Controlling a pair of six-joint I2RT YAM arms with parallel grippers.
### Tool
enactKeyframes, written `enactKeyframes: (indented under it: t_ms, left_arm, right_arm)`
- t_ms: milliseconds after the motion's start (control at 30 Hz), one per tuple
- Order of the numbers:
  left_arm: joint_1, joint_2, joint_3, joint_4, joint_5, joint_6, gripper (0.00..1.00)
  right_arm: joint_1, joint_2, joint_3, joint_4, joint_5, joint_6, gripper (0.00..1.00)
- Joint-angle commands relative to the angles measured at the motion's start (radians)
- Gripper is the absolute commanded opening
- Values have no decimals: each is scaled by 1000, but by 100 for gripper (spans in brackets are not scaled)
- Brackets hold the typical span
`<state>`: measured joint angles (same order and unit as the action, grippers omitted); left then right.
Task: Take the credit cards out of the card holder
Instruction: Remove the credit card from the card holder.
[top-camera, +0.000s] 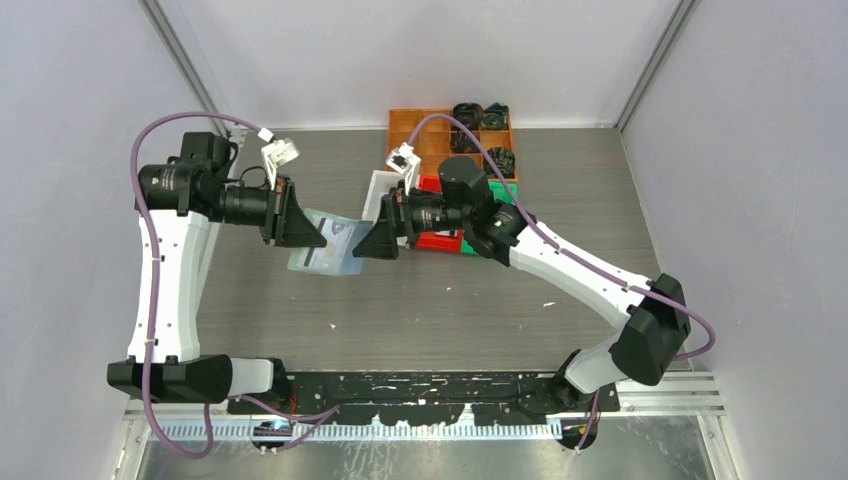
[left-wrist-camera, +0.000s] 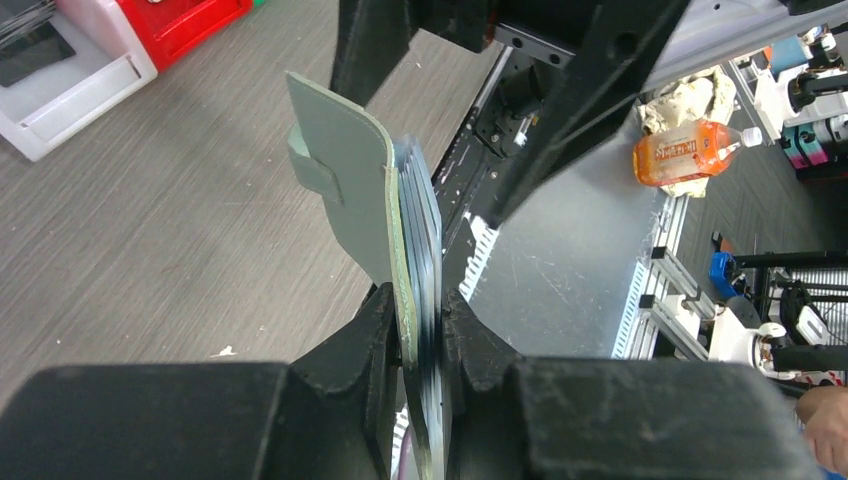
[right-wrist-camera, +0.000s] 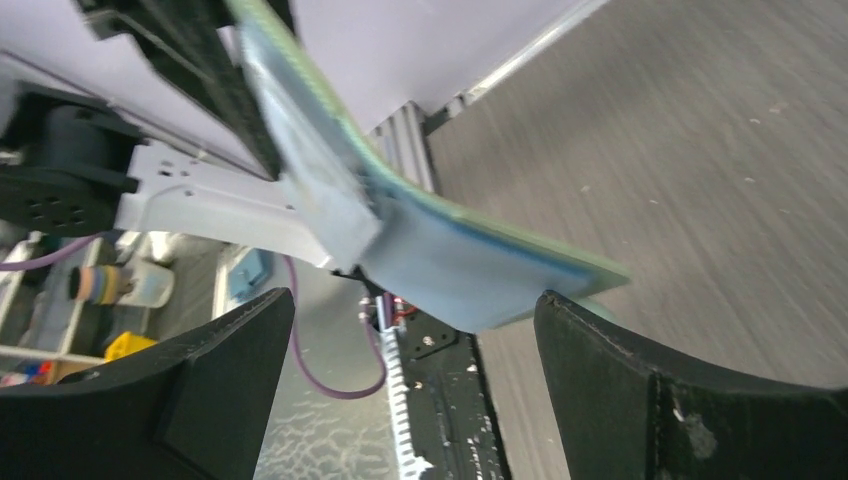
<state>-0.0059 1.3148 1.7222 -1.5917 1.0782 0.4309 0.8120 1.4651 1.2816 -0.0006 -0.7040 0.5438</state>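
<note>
Now the card holder (left-wrist-camera: 345, 190) is clamped by left claw (left-wrist-camera: 425, 335); a card must be pinched by spread right claw (top-camera: 362, 246) at three o'clock.

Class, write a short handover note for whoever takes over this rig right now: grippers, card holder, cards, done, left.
Left gripper: shut on the card holder, held on edge above the table.
Right gripper: open, jaws either side of the holder's free end, not gripping.
Credit cards: appear tucked inside; one's face shows through a clear sleeve.
Done: holder lifted. Left: pull the cards out.
</note>
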Motion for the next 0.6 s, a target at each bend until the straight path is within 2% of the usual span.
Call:
enactKeyframes:
  t_ms: [0, 100, 200, 433, 567]
  left_arm:
    - [1, -56, 26, -185, 91, -5, 0]
    - [1, -74, 22, -185, 103, -8, 0]
    - [0, -84, 23, -185, 110, -16, 0]
    - [-11, -97, 27, -185, 134, -30, 0]
    - [-25, -102, 21, -183, 155, -24, 0]
  right_arm:
    - [-4, -84, 71, -150, 137, -214, 95]
    - [-4, -106, 107, -237, 187, -300, 96]
    - [-4, -108, 130, -251, 177, -335, 97]
    - [-4, -82, 171, -193, -67, -356, 97]
    - [-4, -35, 202, -114, -199, -280, 95]
